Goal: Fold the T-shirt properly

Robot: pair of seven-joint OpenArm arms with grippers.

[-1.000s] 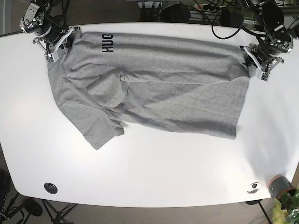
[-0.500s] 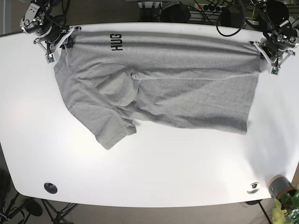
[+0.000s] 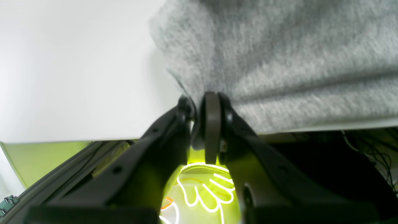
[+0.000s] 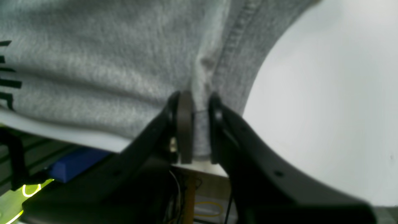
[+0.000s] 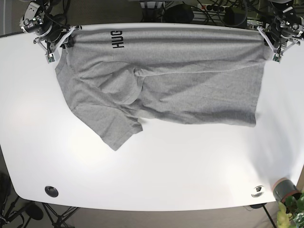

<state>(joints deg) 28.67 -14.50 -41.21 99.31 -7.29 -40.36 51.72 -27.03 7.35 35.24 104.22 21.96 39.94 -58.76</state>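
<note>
A grey T-shirt [image 5: 166,80] with black lettering [image 5: 117,39] lies stretched along the far edge of the white table [image 5: 156,166]. One sleeve [image 5: 111,126] points toward the front right. My left gripper [image 5: 274,43] [image 3: 196,107] is shut on the shirt's far right corner, grey fabric [image 3: 279,53] pinched between its jaws. My right gripper [image 5: 58,46] [image 4: 199,121] is shut on the shirt's far left corner near a stitched hem [image 4: 233,46].
A dark round socket [image 5: 51,191] sits at the table's front left, a silver one [image 5: 258,190] at the front right. A grey pot with a plant [image 5: 287,192] stands beyond the front right corner. Cables and dark equipment [image 5: 199,9] lie behind the table's far edge.
My left gripper has pulled the shirt toward the far edge and to the right. The top edge is now taut and straight, and the fabric lies flatter.
</note>
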